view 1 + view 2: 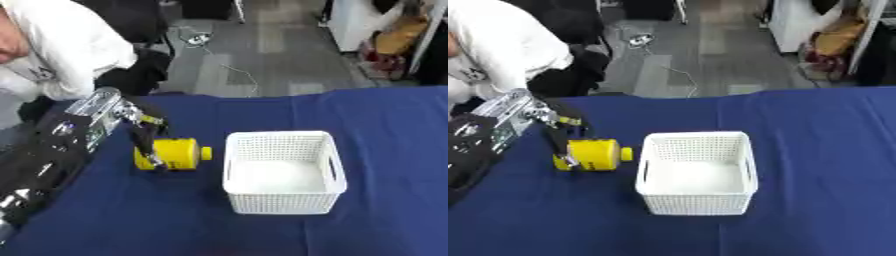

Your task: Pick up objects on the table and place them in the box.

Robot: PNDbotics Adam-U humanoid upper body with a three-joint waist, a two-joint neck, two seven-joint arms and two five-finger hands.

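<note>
Blue cloth (385, 150) covers the table, grey floor behind with a cable lying on it and clutter off in the far right corner. The left hand (144, 137) comes in from the left, fingers (560, 145) curled down over the near-left end of the yellow bottle (175, 154). Bottle's lying on its side on the cloth, cap pointing at the white basket (332, 187), just left of it and not touching. Can't read the black writing on its side.
</note>
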